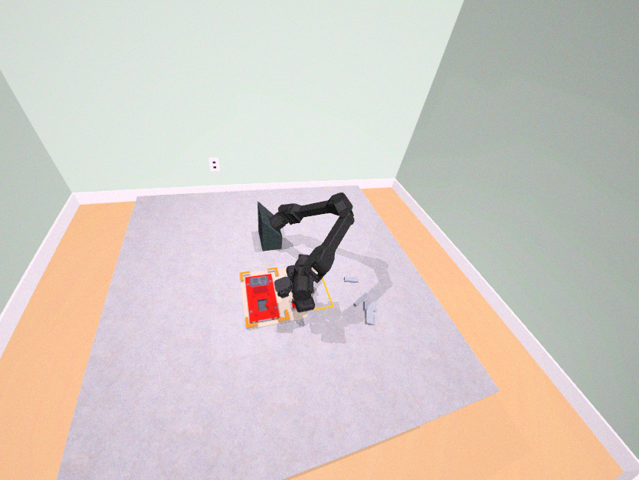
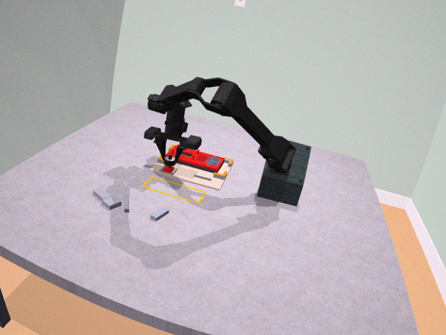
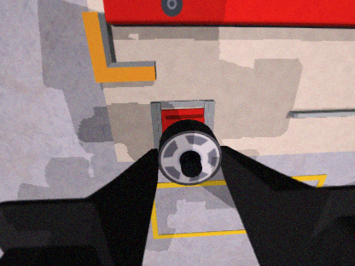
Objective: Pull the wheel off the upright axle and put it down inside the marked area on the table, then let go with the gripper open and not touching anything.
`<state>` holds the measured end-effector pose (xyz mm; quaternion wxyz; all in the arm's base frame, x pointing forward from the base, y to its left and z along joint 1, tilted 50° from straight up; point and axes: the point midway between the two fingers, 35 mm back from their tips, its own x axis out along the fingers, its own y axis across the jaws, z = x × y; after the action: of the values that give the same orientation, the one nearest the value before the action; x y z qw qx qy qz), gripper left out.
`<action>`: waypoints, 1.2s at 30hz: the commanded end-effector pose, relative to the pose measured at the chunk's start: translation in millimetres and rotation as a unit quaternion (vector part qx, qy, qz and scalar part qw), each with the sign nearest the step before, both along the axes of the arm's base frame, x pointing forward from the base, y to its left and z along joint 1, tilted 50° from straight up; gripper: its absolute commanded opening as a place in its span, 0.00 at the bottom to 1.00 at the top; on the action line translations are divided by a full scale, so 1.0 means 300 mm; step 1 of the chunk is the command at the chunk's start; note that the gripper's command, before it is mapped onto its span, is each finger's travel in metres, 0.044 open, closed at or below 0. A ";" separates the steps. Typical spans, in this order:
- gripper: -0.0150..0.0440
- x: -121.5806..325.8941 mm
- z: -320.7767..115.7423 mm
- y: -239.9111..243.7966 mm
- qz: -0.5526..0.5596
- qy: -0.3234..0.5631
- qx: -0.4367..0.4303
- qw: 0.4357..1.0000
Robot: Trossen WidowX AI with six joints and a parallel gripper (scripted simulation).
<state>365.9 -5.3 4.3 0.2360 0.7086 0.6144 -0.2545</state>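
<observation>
Clamped about halfway, my gripper (image 3: 189, 153) has the wheel (image 3: 190, 157) pinched between both fingers. It sits over the red mount (image 3: 184, 115) on the beige board (image 3: 256, 85), beside the yellow outline (image 3: 194, 233) on the table (image 2: 252, 252).

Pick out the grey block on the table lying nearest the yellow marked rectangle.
The lone grey block, lying apart just below the yellow rectangle; the other three blocks cluster further left.

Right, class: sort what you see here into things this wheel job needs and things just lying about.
Needed:
black tool, shut on the wheel
grey spoked wheel with black tyre
red axle mount
yellow-outlined marked area

Lying about:
small grey blocks
red panel
orange corner brackets
</observation>
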 end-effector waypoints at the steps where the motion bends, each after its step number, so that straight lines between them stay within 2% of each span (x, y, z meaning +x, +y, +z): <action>1: 0.25 -0.002 0.012 -0.024 -0.007 0.000 -0.001 1.000; 36: 0.25 -0.007 0.036 -0.053 -0.008 0.001 0.000 1.000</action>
<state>363.6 -15.6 11.7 0.2306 0.7101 0.6135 -0.2574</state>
